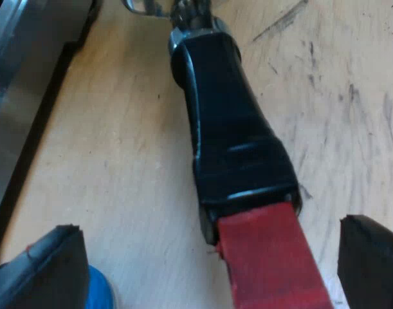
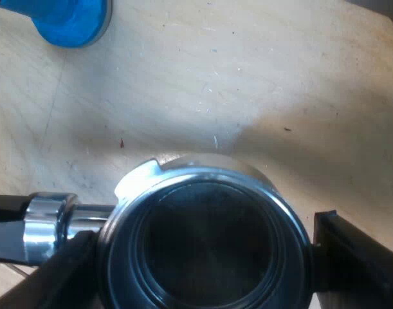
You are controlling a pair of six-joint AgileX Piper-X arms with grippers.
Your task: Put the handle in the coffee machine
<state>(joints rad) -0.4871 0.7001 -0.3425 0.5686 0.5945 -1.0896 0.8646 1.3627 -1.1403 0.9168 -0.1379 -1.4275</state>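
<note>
Where the round metal basket of the holder [image 2: 202, 177] sits between the black fingers of the right gripper [image 2: 206, 238], both fingers press against its polished rim. The bowl inside is dark. The handle [image 1: 228, 129], glossy black and tapered, ends in a flat, matte red end [image 1: 270, 257] between the widely spread fingers of the left gripper [image 1: 209, 257], touching neither. A blue tamper [image 2: 71, 22] stands on the pale, scratched wooden table [image 2: 247, 77]. The espresso machine [image 1: 16, 96] shows a metal edge near the handle.
</note>
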